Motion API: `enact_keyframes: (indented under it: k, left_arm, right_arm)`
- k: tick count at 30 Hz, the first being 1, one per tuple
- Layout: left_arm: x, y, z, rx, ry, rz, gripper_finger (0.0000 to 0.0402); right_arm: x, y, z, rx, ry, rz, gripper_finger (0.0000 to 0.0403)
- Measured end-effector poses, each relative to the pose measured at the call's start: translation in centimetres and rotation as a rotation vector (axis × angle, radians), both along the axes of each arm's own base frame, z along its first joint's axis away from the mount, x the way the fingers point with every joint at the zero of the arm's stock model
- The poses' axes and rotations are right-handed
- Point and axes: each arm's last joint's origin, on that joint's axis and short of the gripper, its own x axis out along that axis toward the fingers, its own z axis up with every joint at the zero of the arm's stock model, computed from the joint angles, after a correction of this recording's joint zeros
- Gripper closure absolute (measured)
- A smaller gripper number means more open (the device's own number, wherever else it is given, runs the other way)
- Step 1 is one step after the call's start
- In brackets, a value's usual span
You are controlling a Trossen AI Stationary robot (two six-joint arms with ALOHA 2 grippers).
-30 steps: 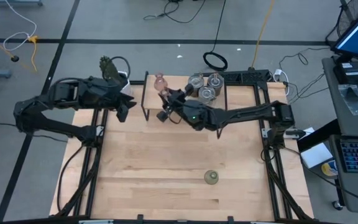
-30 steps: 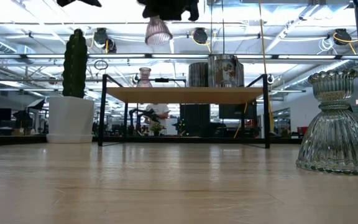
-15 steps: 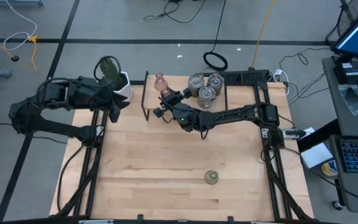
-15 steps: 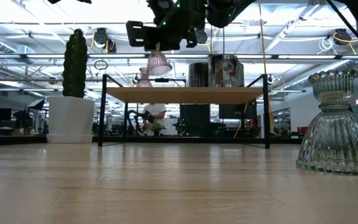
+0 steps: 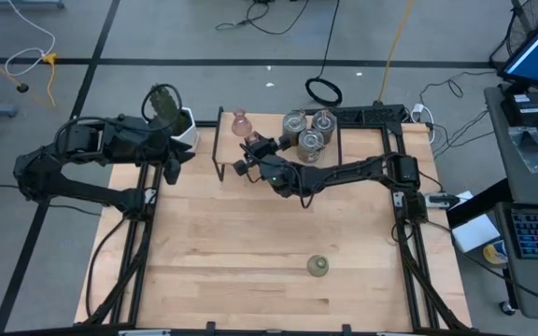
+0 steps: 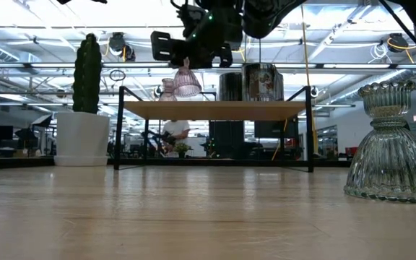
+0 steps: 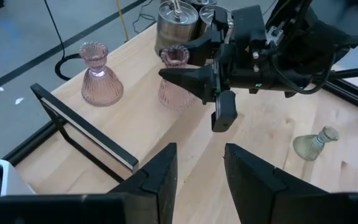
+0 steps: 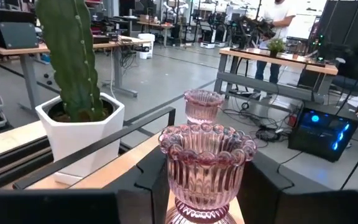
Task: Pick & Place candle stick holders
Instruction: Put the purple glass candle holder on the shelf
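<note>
My right gripper (image 5: pixel 247 151) is shut on a pinkish glass candle stick holder (image 6: pixel 186 81), which hangs just above the low wooden shelf (image 6: pixel 215 110) at the table's far side. A second pinkish holder (image 7: pixel 100 74) stands on its base on that shelf's left part. Three silvery metal cylinders (image 5: pixel 310 131) stand on the shelf's right part. An olive-green holder (image 5: pixel 318 266) stands on the table near the front edge. My left gripper (image 7: pixel 197 168) waits open and empty at the left of the shelf, beside the cactus. My right gripper pinches the pinkish holder between its two fingers at the narrow neck (image 7: pixel 180 73), below the scalloped cup (image 8: pixel 207 146). The fingers come in about level from the table's right side. The holder stays upright, its flared base (image 6: pixel 187 90) a little clear of the shelf top.
A tall green cactus (image 8: pixel 70 59) in a white pot (image 8: pixel 79 134) stands at the far left, close to the shelf's black frame (image 5: pixel 220 145). The wide wooden table (image 5: pixel 250 233) between shelf and front edge holds only the olive-green holder.
My right gripper has come down with the pinkish holder from well above the shelf to just over its top, tipping closer to level; the holder stays upright. My left gripper has drawn back a little toward the table's left edge.
</note>
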Motion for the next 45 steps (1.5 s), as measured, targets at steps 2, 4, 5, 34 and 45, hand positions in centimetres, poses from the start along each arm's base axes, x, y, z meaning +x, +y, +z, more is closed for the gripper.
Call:
enact_keyframes:
  k: [2, 4, 5, 34, 45]
  left_arm:
    - [0.0, 0.0, 0.0, 0.001, 0.000, 0.000, 0.0270]
    - [0.0, 0.0, 0.0, 0.001, 0.000, 0.000, 0.0270]
    - [0.0, 0.0, 0.0, 0.001, 0.000, 0.000, 0.0270]
    - [0.0, 0.0, -0.1, 0.011, 0.014, -0.013, 0.0270]
    - [0.0, 0.0, -0.1, 0.011, 0.013, -0.012, 0.0270]
  right_arm:
    - [0.0, -0.1, -0.1, 0.005, -0.002, -0.002, 0.0271]
    - [0.1, -0.1, -0.5, 0.021, -0.011, -0.004, 0.0271]
    - [0.3, -0.2, -0.9, 0.028, -0.017, -0.008, 0.0271]
    - [0.4, -1.4, -1.4, 0.043, -0.018, 0.015, 0.0253]
    - [0.3, -2.0, -1.7, 0.060, -0.002, 0.026, 0.0250]
